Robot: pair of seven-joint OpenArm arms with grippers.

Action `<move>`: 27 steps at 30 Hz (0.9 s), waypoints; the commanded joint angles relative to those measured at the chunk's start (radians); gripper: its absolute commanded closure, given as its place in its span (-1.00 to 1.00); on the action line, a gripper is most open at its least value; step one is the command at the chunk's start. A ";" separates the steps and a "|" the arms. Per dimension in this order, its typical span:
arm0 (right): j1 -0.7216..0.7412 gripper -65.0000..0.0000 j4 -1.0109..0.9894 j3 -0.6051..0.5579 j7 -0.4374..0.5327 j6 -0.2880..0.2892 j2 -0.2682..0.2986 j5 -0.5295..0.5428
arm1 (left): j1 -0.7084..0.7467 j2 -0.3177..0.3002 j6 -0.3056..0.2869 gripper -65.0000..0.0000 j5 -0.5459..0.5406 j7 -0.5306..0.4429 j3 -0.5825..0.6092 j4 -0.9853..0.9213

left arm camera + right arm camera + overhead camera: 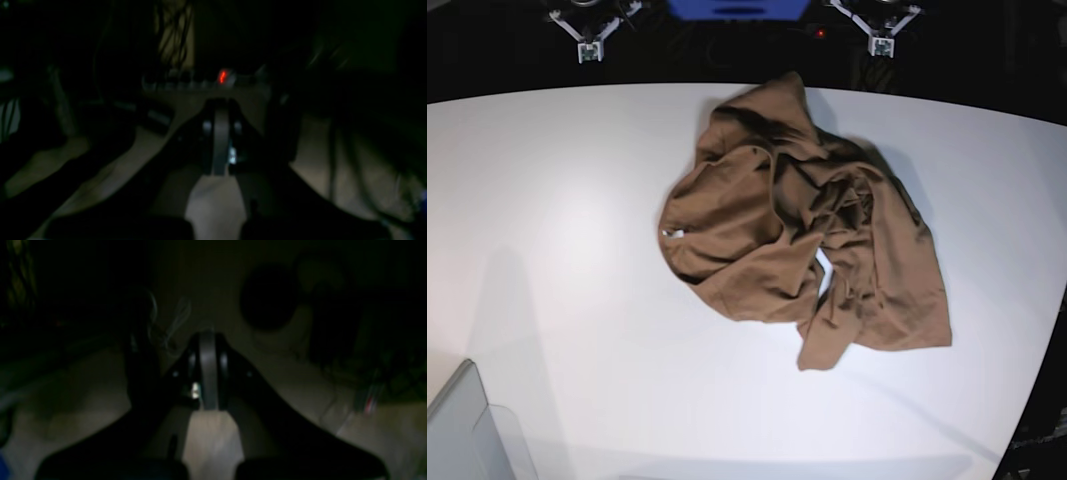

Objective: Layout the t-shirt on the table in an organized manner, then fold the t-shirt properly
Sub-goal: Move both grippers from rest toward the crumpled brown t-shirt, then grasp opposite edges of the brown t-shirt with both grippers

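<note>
On the left wrist view, little is shown beyond darkness and blur. The left gripper (218,146) is seen from behind, its two dark fingers pressed together along a grey centre strip, with nothing held between them. A small red light (222,76) glows beyond the fingertips, and pale floor is made out below and to the sides.

From the right wrist view, an equally dim scene is given. The right gripper (208,373) is likewise seen with its fingers closed against each other and nothing clamped. A dark round shape (267,296) is visible further off, but what it is cannot be told.

Across the base view, the t-shirt (807,240) is seen lying crumpled on the table (557,250), somewhat right of centre and nearer the far edge. The cloth is bunched into folds, with one part reaching toward the far edge and a broader part spread toward the near right. A small white tag (672,233) is shown at the shirt's left side. A grey translucent bin corner (467,430) is seen at the near left. Neither gripper is near the shirt.
</note>
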 commanded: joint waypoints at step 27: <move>-0.101 0.98 0.844 -0.071 -0.063 0.002 0.015 0.002 | 0.320 -0.111 0.008 0.99 -0.134 0.202 -0.072 0.978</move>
